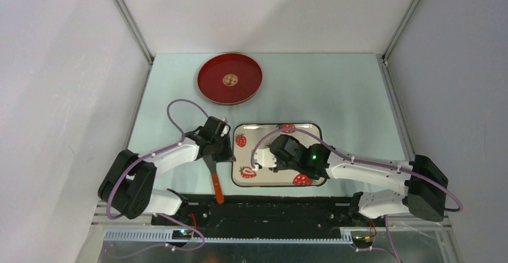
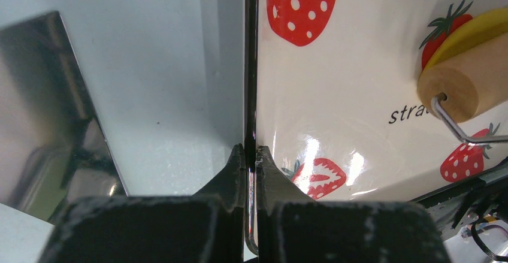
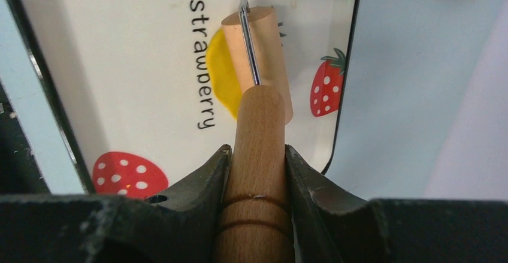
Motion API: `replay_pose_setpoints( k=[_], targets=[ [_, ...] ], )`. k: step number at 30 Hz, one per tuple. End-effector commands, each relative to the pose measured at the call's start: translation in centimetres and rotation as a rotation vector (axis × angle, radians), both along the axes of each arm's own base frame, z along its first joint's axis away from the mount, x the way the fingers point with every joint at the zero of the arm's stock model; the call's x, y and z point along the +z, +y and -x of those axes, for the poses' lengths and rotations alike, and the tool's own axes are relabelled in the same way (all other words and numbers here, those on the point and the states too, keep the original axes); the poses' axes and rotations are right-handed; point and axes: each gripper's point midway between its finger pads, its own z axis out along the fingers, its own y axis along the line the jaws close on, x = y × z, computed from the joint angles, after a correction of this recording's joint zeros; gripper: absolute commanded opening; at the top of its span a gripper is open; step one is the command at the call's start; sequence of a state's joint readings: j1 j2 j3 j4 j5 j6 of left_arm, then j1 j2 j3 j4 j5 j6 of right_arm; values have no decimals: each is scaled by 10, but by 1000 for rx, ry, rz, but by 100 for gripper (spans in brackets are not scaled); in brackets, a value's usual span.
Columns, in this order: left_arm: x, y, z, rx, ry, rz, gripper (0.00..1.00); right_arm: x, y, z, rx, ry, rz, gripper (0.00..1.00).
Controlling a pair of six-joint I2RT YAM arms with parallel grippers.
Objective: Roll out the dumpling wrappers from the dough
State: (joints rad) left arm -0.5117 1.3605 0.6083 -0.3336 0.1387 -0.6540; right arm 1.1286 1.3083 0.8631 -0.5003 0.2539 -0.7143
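Observation:
The dough [image 3: 219, 77] is a flattened yellow patch on the strawberry-printed tray [image 3: 120, 65]. The drum of a wooden roller [image 3: 259, 50] is in the air above it. My right gripper [image 3: 257, 152] is shut on the roller's wooden handle. In the left wrist view the dough [image 2: 476, 28] shows behind the roller drum [image 2: 464, 80]. My left gripper [image 2: 250, 153] is shut on the tray's black left rim [image 2: 251, 65]. From above, the left gripper [image 1: 223, 149] is at the tray's left edge and the right gripper [image 1: 266, 159] is over the tray [image 1: 269, 134]. A small yellowish spot [image 1: 230, 79] marks the red plate's centre; I cannot tell if it is a wrapper.
The red plate [image 1: 239, 65] stands behind the tray, toward the back left. A scraper with an orange handle [image 1: 217, 189] lies just left of the tray by the near edge; its shiny metal blade [image 2: 48, 113] is left of my left fingers. White walls enclose the table.

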Motion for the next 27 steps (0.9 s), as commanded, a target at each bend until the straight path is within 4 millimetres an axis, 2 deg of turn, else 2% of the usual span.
replay_pose_setpoints(
  k=[1, 8, 16, 19, 21, 23, 27],
  targets=[
    [-31, 47, 23, 18, 78, -211, 0, -66, -60, 103, 37, 455, 250, 0],
    [-31, 47, 23, 17, 79, -209, 0, -60, -56, 111, 29, 458, 217, 0],
    [-31, 47, 23, 17, 80, -211, 0, -67, -57, 88, -8, 450, 204, 0],
    [-31, 47, 23, 17, 82, -211, 0, -62, -55, 81, -11, 438, 191, 0],
    [-31, 47, 22, 16, 80, -212, 0, -53, -50, 78, -3, 424, 158, 0],
    [-31, 47, 23, 15, 81, -211, 0, -35, -41, 75, 8, 394, 88, 0],
    [-31, 47, 23, 15, 82, -211, 0, 18, -23, 65, 26, 313, -114, 0]
  ],
)
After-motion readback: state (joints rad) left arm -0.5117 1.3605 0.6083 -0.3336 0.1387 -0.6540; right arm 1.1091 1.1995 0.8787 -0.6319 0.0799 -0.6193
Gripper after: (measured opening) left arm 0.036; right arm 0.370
